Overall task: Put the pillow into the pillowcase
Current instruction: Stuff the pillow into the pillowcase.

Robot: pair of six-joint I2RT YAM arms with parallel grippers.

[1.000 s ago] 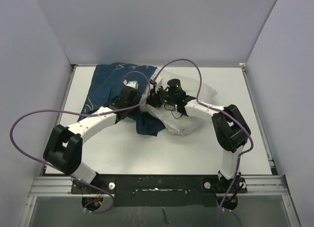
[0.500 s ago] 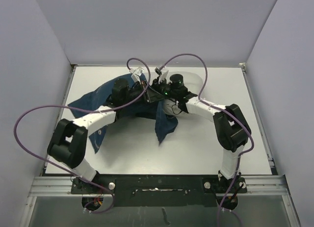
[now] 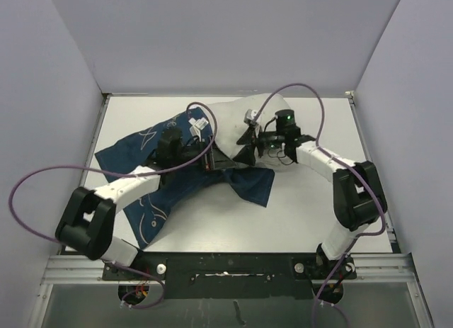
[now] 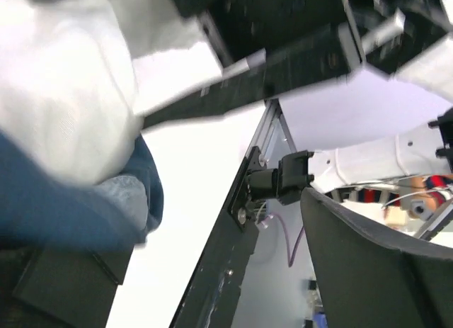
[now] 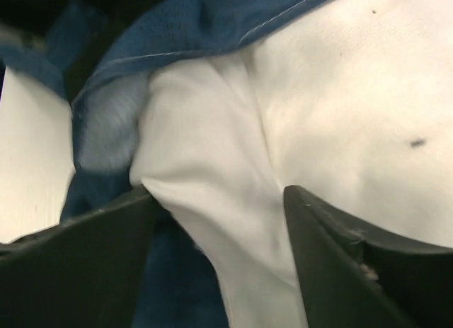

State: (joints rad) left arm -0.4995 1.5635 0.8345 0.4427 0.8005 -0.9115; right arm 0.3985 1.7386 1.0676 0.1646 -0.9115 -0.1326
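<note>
Far middle of the worktop: I see the pillow (image 3: 237,121) lying there, white and rumpled, its near-left side meeting the navy cloth.
Pillowcase: the pillowcase (image 3: 127,154) spreads from the left edge across the middle of the worktop (image 3: 311,215). One flap trails toward the near-left corner and another lies just on the near side of the pillow.
Overlap: on my right wrist camera a stitched navy hem crosses the white stuffing. I can't tell how much of the pillow is inside.
Left arm: my left end effector (image 3: 211,158) sits over the pillowcase beside the pillow's near-left side. On its wrist camera the fingers stand wide apart with bare worktop showing between them, and blue fabric is bunched against one finger.
Right arm: my right end effector (image 5: 219,200) is at the pillow's near side with its fingers spread wide. A white fold of pillow lies in the gap and touches one finger, but it is not pinched.
</note>
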